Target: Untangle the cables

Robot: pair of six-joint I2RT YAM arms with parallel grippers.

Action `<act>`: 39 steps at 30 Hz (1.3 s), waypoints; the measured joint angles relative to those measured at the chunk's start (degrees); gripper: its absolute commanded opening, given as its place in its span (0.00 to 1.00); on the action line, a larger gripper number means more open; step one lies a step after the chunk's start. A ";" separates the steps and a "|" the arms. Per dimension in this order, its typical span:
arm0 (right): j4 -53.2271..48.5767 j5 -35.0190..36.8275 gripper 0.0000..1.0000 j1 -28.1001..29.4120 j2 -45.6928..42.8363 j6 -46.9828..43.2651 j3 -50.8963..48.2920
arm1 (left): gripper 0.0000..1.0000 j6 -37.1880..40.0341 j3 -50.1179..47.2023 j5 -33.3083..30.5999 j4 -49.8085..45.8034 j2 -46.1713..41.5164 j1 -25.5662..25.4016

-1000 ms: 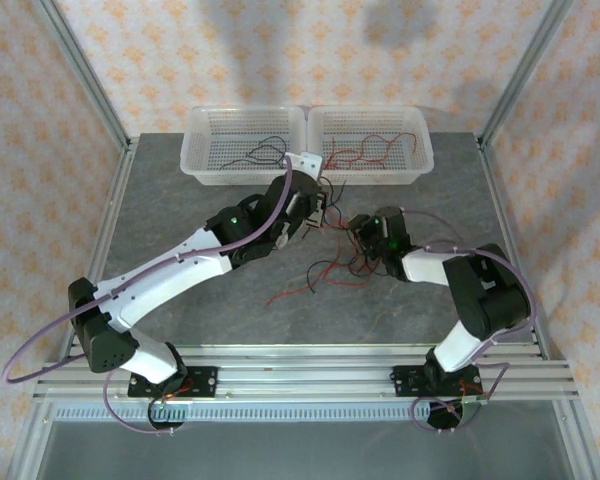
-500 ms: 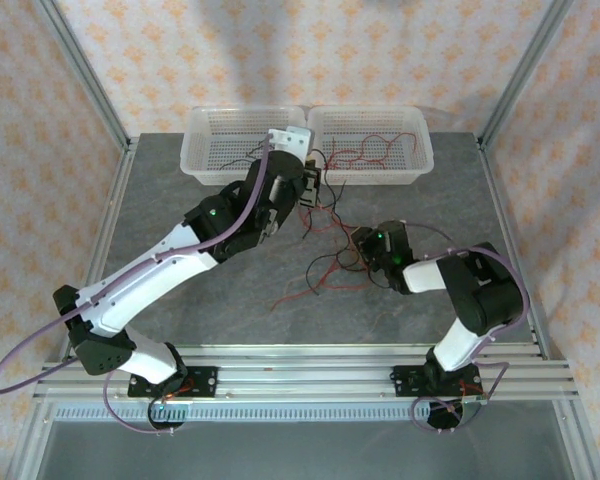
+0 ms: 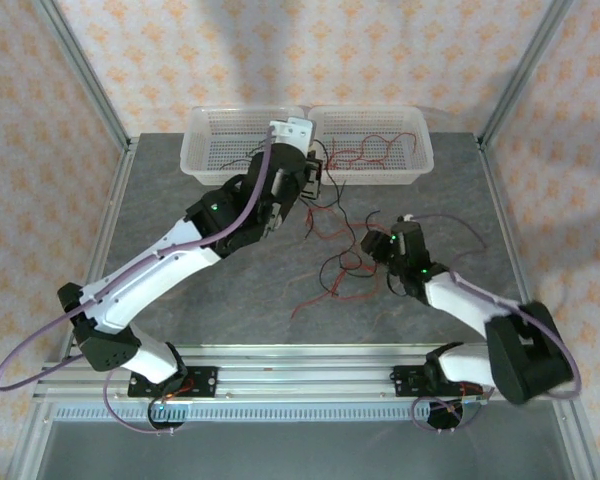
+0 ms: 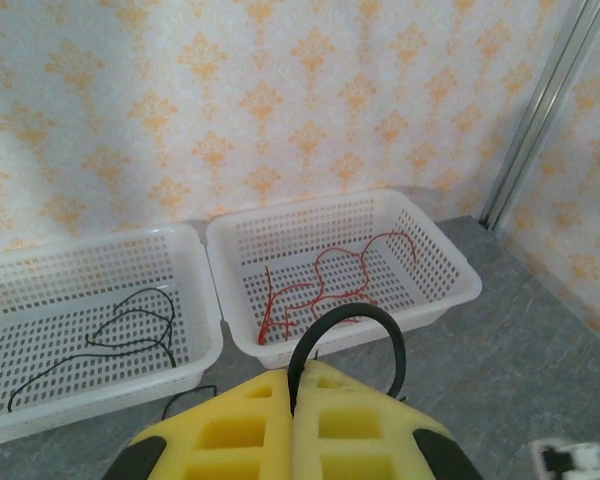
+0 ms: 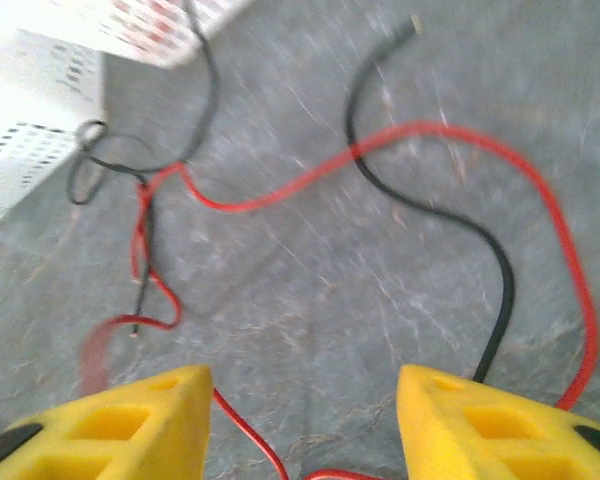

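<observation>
Jaws of the left gripper (image 4: 293,388) are clenched on a black cable (image 4: 346,318), which loops up out of the yellow pads (image 4: 355,430), with that gripper just in front of the gap where the left basket (image 4: 208,330) and the right basket (image 4: 450,295) meet at the far edge of the table (image 3: 240,310). Jaws of the right gripper (image 5: 300,395) stand released, wide apart and gripping nothing, low over the tangle of red and black cables (image 3: 335,268) that lies on the grey table between the two arms. More red cables (image 4: 320,280) lie in the right basket, and a loose black cable (image 4: 130,330) lies in the left basket.
</observation>
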 measured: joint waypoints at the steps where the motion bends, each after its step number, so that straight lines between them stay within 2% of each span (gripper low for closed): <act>1: -1.92 0.39 0.56 0.00 -3.06 -1.90 0.76 | 0.00 -0.13 -0.13 0.02 0.00 0.42 0.00; 5: -6.12 -0.81 0.58 0.00 -10.21 -6.97 2.54 | 0.00 -0.17 -0.22 0.02 0.00 1.84 0.00; 8: -7.72 -4.39 0.61 0.04 -10.84 -9.22 2.47 | 0.00 -0.15 -0.15 0.04 0.00 2.12 0.00; 13: -8.48 -8.04 0.61 0.55 -7.32 -12.07 2.21 | 0.00 -0.13 2.43 0.04 -0.02 2.91 0.00; 20: -6.14 -10.03 0.56 2.10 4.44 -13.05 2.21 | 0.00 -0.09 3.93 0.04 -0.02 2.89 0.00; 23: -4.52 -10.67 0.48 4.44 8.55 -12.68 2.21 | 0.00 0.13 4.22 0.02 0.00 2.89 0.00; 25: -3.32 -10.80 0.36 5.84 10.47 -12.11 2.21 | 0.00 0.31 4.48 0.02 -0.02 2.89 0.00; 27: -2.64 -10.38 0.19 6.45 11.80 -11.23 2.21 | 0.00 0.42 4.85 0.00 -0.02 2.89 0.00; 29: -2.49 -9.11 0.11 6.49 12.55 -10.43 2.23 | 0.00 0.90 5.51 -0.17 -0.07 2.89 0.00; 34: -3.61 -4.07 0.09 6.51 14.01 -8.83 2.67 | 0.00 2.49 7.69 -3.89 -0.11 2.80 0.00; 39: -5.42 0.90 0.09 6.45 14.62 -7.39 2.84 | 0.00 5.84 8.28 -11.17 0.04 0.59 0.00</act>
